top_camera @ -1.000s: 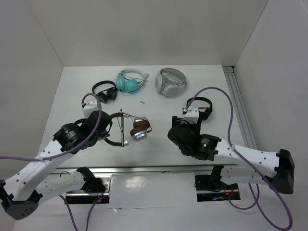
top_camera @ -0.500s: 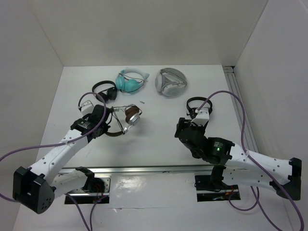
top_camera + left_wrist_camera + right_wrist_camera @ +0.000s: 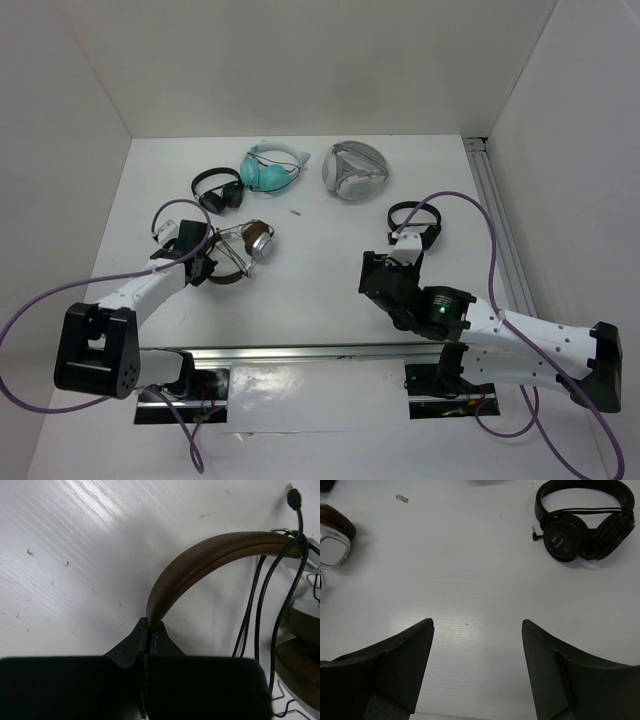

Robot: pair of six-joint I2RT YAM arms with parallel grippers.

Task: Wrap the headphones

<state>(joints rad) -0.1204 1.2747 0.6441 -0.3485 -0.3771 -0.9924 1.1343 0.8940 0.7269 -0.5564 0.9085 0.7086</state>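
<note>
Two tools, two jobs: left tool (image 3: 149, 630) is pinching the brown headband (image 3: 200, 555), likely setting the headphones (image 3: 250, 245) down at nine o'clock on the surface (image 3: 330, 200) to let go, the black cable (image 3: 260, 605) already wound around them. Left arm is stretching low and long. Right tool (image 3: 476, 630) is hovering spread and empty near four o'clock, its arm pointing toward ten.

- The headphones (image 3: 247, 247) lie on the desk's (image 3: 320, 265) left side.
- Behind them, left to right: small headphones (image 3: 222, 195), cat-ear headphones (image 3: 270, 170), folded headphones (image 3: 353, 172).
- On-ear headphones (image 3: 416, 219) lie to the right.
</note>
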